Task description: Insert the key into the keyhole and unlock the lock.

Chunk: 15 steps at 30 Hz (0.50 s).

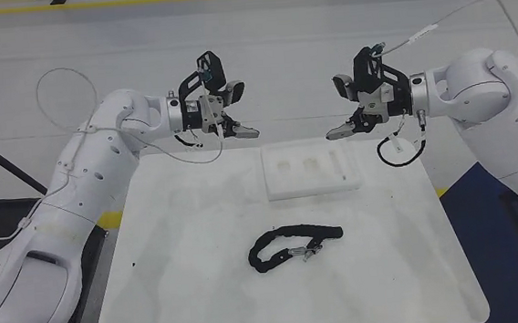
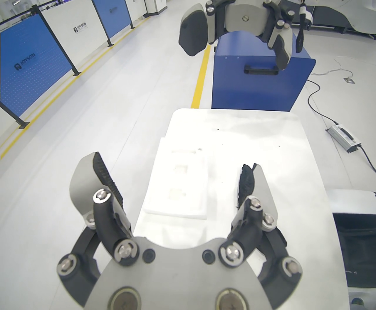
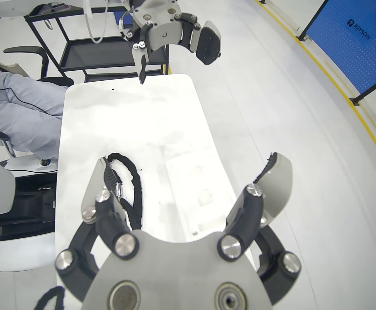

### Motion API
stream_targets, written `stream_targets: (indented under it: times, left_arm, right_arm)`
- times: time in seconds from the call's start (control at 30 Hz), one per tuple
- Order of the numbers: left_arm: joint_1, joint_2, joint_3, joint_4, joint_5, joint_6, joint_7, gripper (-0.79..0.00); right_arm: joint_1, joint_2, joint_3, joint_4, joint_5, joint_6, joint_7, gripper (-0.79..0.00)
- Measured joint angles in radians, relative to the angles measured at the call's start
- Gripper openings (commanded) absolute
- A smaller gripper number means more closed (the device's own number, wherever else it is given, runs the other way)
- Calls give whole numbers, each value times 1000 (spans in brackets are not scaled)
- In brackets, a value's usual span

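Observation:
A black cable lock [image 1: 288, 243] lies curled on the white table [image 1: 193, 258], toward its front middle. A small silver key bunch [image 1: 308, 253] rests against the inside of the loop. In the right wrist view the lock [image 3: 135, 182] and its metal end [image 3: 118, 190] show beside one finger. My left gripper [image 1: 241, 130] hangs open above the table's back left edge, its jaws wide apart and holding nothing [image 2: 176, 179]. My right gripper [image 1: 343, 130] is open too, above the back right edge, and empty [image 3: 189, 176]. Both are well above and behind the lock.
A white foam tray [image 1: 310, 169] with shallow recesses sits at the back middle of the table, between the two grippers. A blue box [image 2: 258, 76] stands on the floor past one table end, a black cart [image 3: 97, 50] and a seated person's legs [image 3: 26, 114] past the other.

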Motion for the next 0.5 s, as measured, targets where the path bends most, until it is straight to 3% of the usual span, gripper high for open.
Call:
stream_targets:
  times: [0.23,0.5]
  left_arm:
    - [-22,33,29,-14,-129,0,-106,-1]
    - [-22,33,30,-15,-132,0,-109,-1]
  right_arm:
    - [20,-7,-27,8,26,0,-5,0]
    - [20,-7,-26,8,25,0,-5,0]
